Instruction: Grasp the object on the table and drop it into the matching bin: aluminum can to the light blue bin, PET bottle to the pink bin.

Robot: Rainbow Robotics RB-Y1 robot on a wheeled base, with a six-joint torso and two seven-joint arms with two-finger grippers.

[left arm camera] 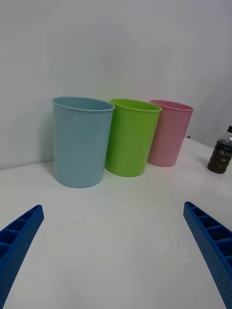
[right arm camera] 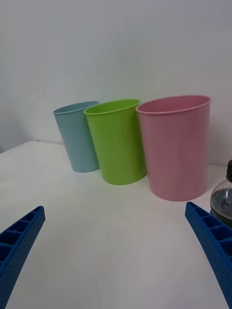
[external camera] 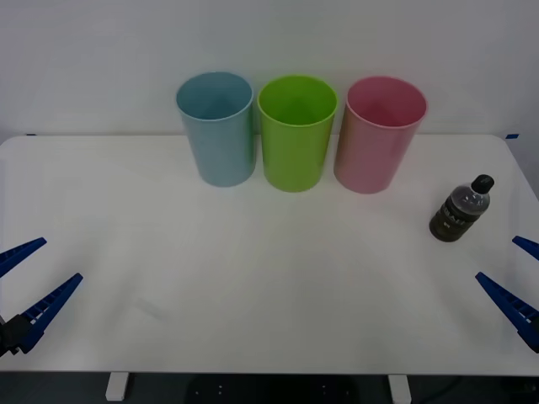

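A: From the front view, where is the PET bottle relative to the two arms?

B: It stands upright on the white tabletop, out to the right, just beside the pink bin but apart from it, cap up, long axis vertical; the right gripper sits at the near right edge with its jaws spread wide and empty; the bottle lies ahead of it and slightly inboard; the left gripper is at the near left edge, equally open, well apart from the bottle; so I judge the right arm the nearer one.

A: And the right wrist view?

B: The right gripper holds both blue fingers apart at the corners, nothing between them; the bottle is cut by the edge beside one finger, so it is off the jaws' centreline, not between them; the pink bin rises straight ahead, the lime green bin and light blue bin beyond; the arm looks high and level, pointed at the bins; my guess is it must swing toward the bottle before closing.

A: The left wrist view?

B: The left gripper is open too, empty; the light blue bin is nearest it; the bottle stands small and far off past the pink bin; this arm seems idle.
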